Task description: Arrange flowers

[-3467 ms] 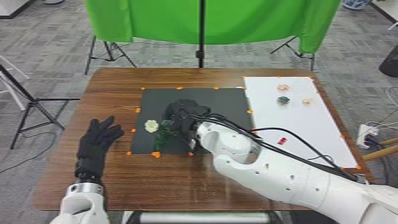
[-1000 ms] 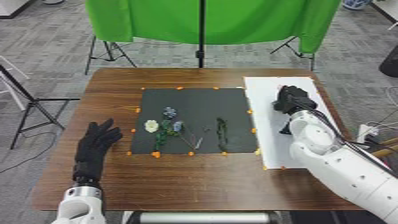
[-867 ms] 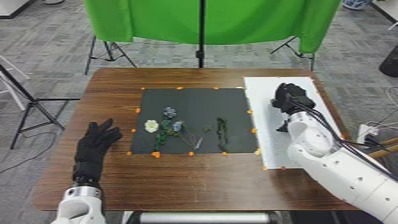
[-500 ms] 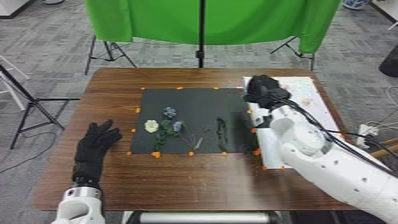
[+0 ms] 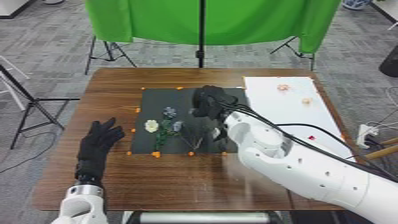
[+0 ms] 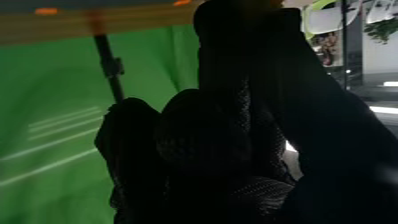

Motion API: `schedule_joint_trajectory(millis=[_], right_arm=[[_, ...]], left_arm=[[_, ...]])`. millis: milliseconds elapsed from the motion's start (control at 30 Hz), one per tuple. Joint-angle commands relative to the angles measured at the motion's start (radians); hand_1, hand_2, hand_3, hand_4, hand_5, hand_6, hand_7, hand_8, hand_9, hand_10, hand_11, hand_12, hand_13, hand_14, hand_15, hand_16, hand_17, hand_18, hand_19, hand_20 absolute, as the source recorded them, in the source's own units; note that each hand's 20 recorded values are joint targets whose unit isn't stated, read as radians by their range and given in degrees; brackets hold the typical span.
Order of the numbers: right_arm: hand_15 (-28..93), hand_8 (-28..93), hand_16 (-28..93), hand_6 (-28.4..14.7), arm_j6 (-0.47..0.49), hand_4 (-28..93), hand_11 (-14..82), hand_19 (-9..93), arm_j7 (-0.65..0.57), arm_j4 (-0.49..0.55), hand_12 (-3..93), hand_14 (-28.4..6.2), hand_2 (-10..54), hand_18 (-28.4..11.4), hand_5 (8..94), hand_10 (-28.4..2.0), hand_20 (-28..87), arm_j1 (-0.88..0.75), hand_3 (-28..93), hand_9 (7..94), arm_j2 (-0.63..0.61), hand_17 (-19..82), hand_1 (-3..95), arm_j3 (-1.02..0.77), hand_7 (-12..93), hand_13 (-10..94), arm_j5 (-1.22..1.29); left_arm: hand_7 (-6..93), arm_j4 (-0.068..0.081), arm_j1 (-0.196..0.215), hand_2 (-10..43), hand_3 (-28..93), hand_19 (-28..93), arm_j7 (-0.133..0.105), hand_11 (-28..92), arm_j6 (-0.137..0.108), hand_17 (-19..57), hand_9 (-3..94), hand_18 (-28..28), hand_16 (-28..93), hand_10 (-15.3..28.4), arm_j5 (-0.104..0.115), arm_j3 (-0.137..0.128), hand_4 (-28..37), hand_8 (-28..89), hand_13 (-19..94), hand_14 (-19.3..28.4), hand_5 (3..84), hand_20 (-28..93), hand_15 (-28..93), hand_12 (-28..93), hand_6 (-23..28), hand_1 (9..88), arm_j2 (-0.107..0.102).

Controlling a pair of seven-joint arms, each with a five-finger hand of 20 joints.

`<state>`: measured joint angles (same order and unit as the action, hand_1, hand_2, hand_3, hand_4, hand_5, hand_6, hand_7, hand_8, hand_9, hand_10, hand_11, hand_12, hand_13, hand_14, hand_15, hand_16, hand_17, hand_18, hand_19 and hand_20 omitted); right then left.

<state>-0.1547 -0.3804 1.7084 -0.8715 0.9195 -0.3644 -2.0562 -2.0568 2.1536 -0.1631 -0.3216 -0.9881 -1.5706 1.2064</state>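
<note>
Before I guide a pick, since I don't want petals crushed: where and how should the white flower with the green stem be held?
Probably by its green stem, pinched from the left: this appears to run from the white flower toward the robot, and two pale-blue flowers lie to its right.

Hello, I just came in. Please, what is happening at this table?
A robot is arranging flowers. Its right hand is over the black mat; I cannot tell if it holds something. A white flower and two blue flowers are on the mat. Two pale flowers are on the white sheet. The left hand is open, left of the mat.
</note>
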Motion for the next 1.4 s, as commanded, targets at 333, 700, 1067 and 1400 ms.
schedule_joint_trajectory(millis=[333,700,1067,1400], right_arm=[[64,6,36,0.1,0.087,-20,26.8,93,0.011,0.025,26.0,-2.9,-9.5,-11.5,70.8,-11.3,63,-0.032,60,81.1,-0.03,64,47.6,-0.009,20,88,0.025],[64,-9,36,0.2,0.088,-24,27.7,93,-0.009,0.048,25.9,-3.4,-9.5,-11.8,66.9,-12.3,63,-0.056,66,80.2,-0.066,64,38.2,-0.118,18,87,0.029],[64,-8,36,-0.4,0.185,-21,17.7,93,-0.239,-0.068,22.8,-6.2,-9.5,-13.9,60.1,-14.9,62,-0.047,67,67.9,-0.194,59,37.1,-0.377,16,82,-0.061],[63,-7,33,-0.3,0.238,-21,8.2,93,-0.276,-0.223,20.0,-8.6,-9.5,-15.8,49.7,-16.2,56,-0.101,66,54.5,-0.238,54,37.4,-0.405,11,76,-0.04]], left_arm=[[7.2,0.005,0.018,15.9,58,20,0.009,23,0.014,-2.2,43.4,14.6,1,15.6,-0.001,0.001,-28.3,-4,30,19.1,43.9,20,38,13,7.7,20.5,0.012],[7.1,0.002,0.02,15.7,59,20,0.015,23,0.014,-2.2,43.3,14.5,1,15.6,-0.006,-0.001,-28.3,-4,30,19.2,44.0,20,38,13,7.7,20.2,0.018],[7.1,-0.009,0.04,15.3,59,20,0.02,23,0.002,-2.2,43.3,14.6,1,15.6,-0.008,-0.012,-28.3,-4,30,19.1,44.0,20,38,13,7.6,20.7,0.014],[7.1,-0.01,0.037,14.8,60,20,0.028,23,0.009,-2.3,43.4,14.6,1,15.7,-0.015,-0.015,-28.3,-4,30,19.1,44.0,20,38,13,7.6,21.2,0.011]])
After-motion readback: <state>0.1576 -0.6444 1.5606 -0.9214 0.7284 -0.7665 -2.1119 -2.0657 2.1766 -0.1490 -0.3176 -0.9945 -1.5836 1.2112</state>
